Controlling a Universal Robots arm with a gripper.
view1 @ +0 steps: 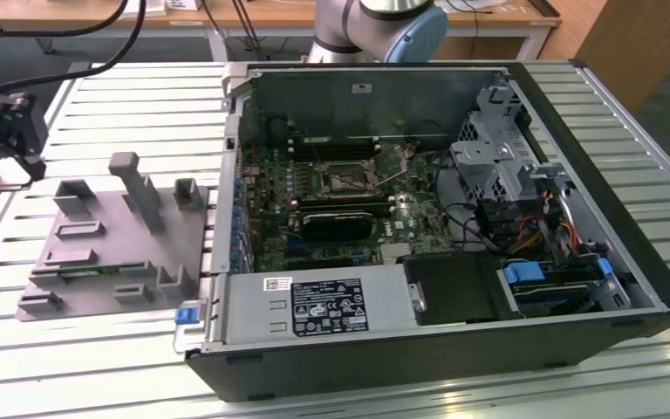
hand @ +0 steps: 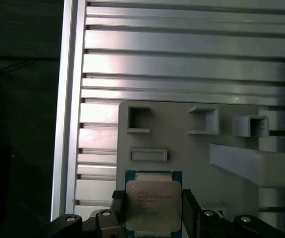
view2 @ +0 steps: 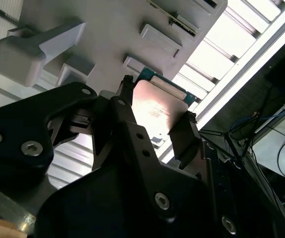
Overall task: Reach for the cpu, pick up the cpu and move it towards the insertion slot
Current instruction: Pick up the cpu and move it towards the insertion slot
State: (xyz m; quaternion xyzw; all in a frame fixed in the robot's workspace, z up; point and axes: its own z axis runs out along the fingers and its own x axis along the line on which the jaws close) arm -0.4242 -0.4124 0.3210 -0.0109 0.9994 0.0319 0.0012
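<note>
- Clamped on the cpu (hand: 153,206): the gripper (view2: 157,99), with its dark fingers (hand: 189,206) pressed against two opposite edges of the chip and the silvery lid turned up towards the first wrist view.
- Held at the end of the grey plastic tray (view1: 102,253) on the exterior view's left. Cannot tell from either wrist view how far the chip sits clear of the tray's recesses.
- Reach and grasp judged complete. The carry towards the insertion slot (view1: 347,181) judged barely begun, if at all.
- Well apart from the chip: the metal-framed socket, set in the middle of the green board inside the open computer case (view1: 428,358). Between them, the tray's upright posts (view1: 137,188) and the case's near wall.
- Underneath it all: a table of ribbed aluminium slats (view1: 114,96), bright with reflected light, bearing tray and case side by side.
- Beyond the table: the arm's grey and blue base (view1: 382,26) at the far edge, wooden desks (view1: 254,13) and black cables (view1: 114,35) trailing down on the exterior view's left.
</note>
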